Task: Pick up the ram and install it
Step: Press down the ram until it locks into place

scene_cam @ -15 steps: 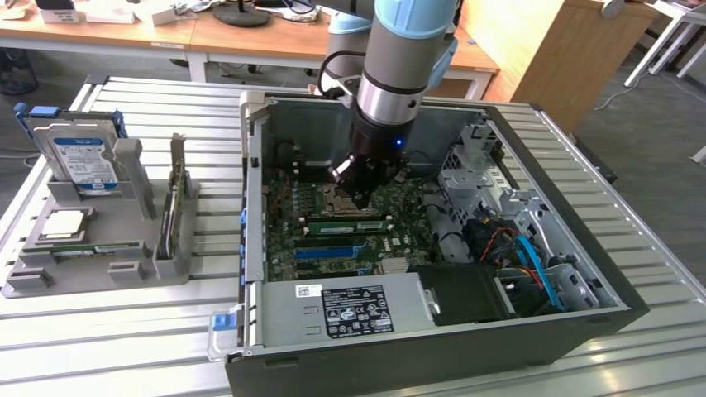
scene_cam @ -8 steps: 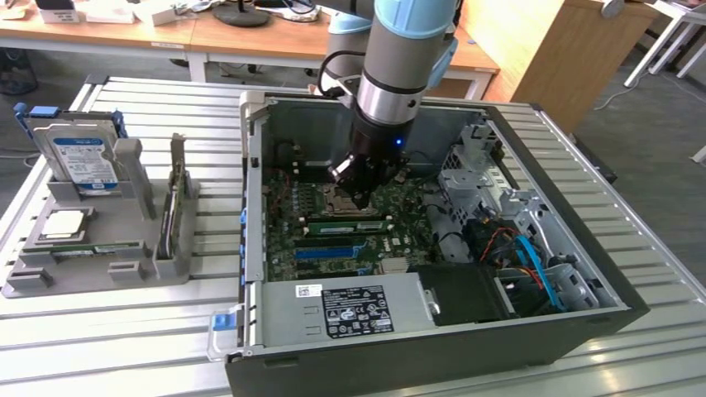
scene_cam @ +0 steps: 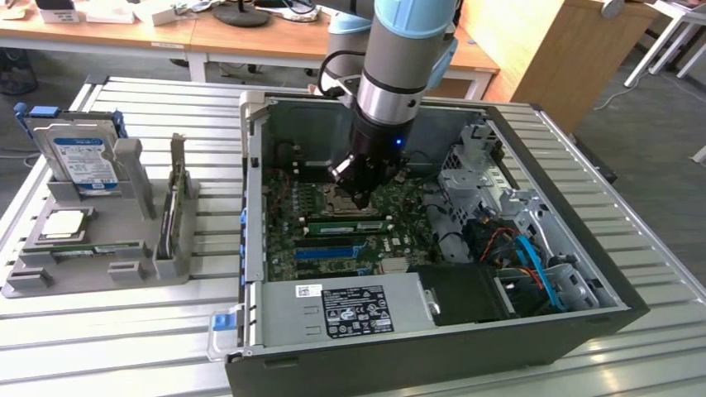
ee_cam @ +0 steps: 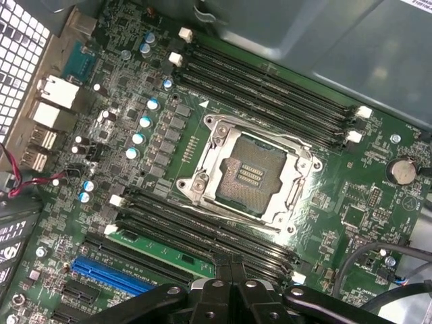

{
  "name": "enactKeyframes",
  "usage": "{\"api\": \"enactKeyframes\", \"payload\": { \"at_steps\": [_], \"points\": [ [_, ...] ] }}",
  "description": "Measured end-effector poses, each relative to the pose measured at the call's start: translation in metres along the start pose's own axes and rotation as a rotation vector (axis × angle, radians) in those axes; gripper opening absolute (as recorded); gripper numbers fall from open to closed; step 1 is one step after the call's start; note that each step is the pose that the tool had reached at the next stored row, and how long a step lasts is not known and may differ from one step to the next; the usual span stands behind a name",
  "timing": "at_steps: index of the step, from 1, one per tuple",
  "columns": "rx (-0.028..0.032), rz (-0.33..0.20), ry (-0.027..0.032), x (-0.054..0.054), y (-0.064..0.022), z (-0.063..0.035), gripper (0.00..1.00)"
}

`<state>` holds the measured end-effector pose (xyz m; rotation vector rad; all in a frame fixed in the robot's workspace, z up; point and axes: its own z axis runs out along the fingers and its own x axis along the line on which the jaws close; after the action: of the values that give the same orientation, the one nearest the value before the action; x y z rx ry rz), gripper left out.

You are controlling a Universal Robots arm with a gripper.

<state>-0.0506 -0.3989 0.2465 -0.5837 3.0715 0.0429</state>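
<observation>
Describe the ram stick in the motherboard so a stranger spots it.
In the open black computer case, find the square silver CPU socket. Beside it stands the long thin green ram stick, a green strip among black slots.

An open computer case (scene_cam: 441,347) lies on the slatted metal table (scene_cam: 99,347). Just beside it, a grey holder tray (scene_cam: 66,277) carries an upright hard drive (scene_cam: 79,161).

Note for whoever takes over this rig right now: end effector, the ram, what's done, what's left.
End effector: shut, nothing seen in it, down inside the case.
Ram: one stick sits in a slot right beside the tips. A second stick lies on the tray.
Done: one stick is picked and set in its slot.
Left: cannot tell whether it is fully latched.
</observation>
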Motion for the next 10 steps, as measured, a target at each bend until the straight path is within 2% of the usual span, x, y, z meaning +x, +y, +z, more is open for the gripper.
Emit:
{"api": "enactKeyframes", "payload": {
  "at_steps": [5,10],
  "points": [
    [0.0004,0.019,-0.0005,0.0000,0.0000,0.0000,0.10],
    [0.0017,0.084,-0.0020,0.0000,0.0000,0.0001,0.10]
  ]
}}
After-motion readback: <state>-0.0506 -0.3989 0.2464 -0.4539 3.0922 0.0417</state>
